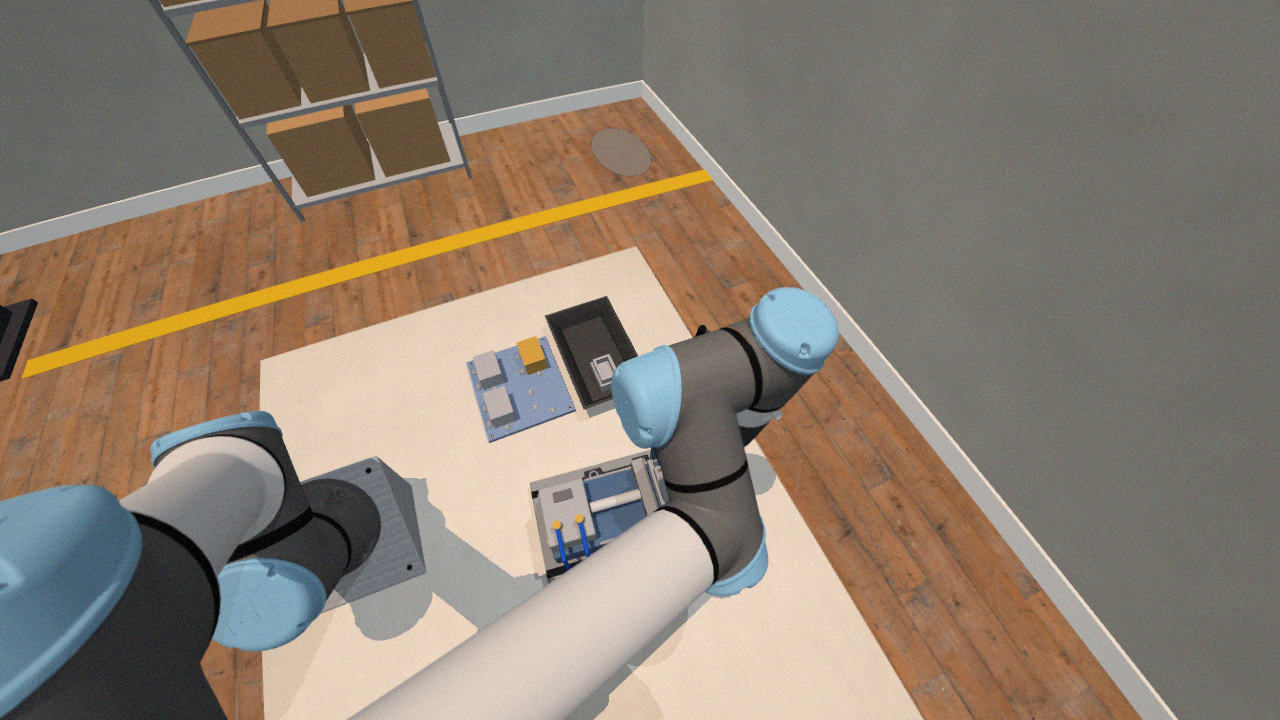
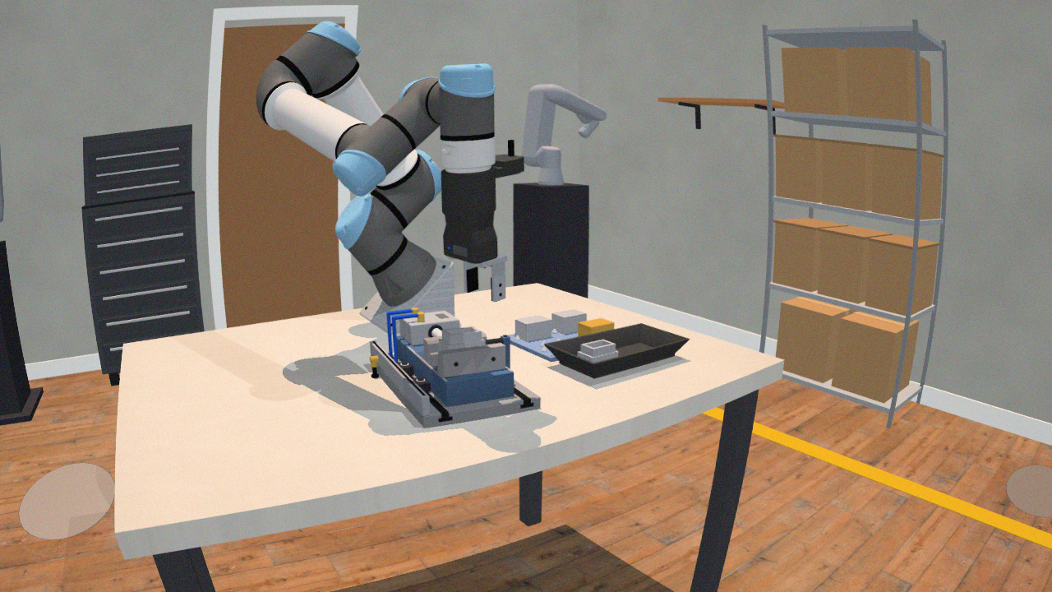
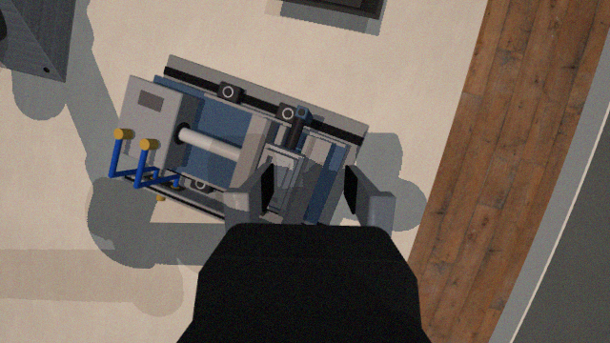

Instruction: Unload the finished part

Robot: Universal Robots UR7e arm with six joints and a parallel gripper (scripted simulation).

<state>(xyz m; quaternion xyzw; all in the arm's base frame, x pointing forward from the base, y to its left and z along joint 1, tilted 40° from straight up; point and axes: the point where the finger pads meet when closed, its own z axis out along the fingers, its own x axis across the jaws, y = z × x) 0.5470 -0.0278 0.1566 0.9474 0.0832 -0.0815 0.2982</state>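
Note:
The blue-and-grey vise point(image 1: 572, 514) point(image 2: 470, 379) point(image 3: 210, 124) stands on the table's near side. The finished part point(image 2: 462, 337) point(image 3: 288, 178), a grey block with a pocket on top, sits between its jaws; the arm hides it in the top view. My gripper point(image 2: 485, 283) point(image 3: 309, 178) is open and empty. It points straight down a short way above the part, with one finger on each side of it in the wrist view. The black outfeed tray point(image 1: 562, 344) point(image 2: 662, 342) point(image 3: 334, 4) lies beyond the vise and holds one pocketed part point(image 1: 605, 366) point(image 2: 596, 348) at its near end.
A blue fixture plate point(image 1: 532, 410) beside the tray carries two grey blocks point(image 1: 487, 365) point(image 1: 499, 404) and an orange block point(image 1: 533, 353) point(image 2: 595, 325). The arm's grey base mount point(image 1: 384, 523) is left of the vise. The table edge and wooden floor point(image 3: 500, 143) lie close to the right.

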